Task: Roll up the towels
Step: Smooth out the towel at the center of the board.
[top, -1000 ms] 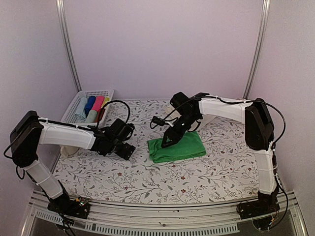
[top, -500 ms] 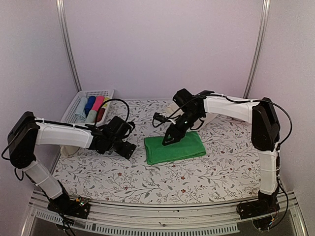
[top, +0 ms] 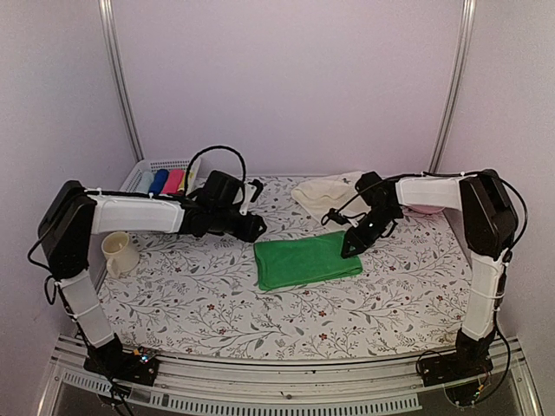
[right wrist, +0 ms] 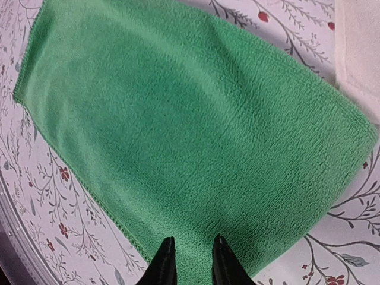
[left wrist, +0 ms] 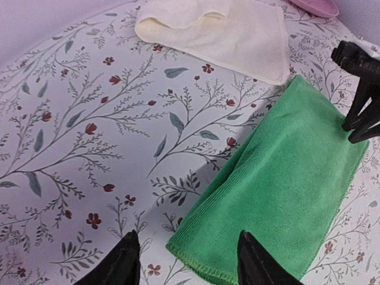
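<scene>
Booth enclosure. Back wall [top: 286, 87] plain, matte, pale lilac-white. Left wall [top: 43, 104] and right wall [top: 525, 95] have the same finish and close in on both sides. A slim metal pole stands in each back corner: left pole [top: 120, 78], right pole [top: 453, 78], both leaning slightly outward toward the top in the overhead view. Surface [top: 260, 321] runs from wall to wall, its top white, printed with grey leafy sprigs and small dark red flowers. The print shows sharply in both wrist views. Ribbed aluminium rail [top: 286, 386] along the near edge. Light even, diffuse, faintly pink-violet; shadows on the surface soft and short.
</scene>
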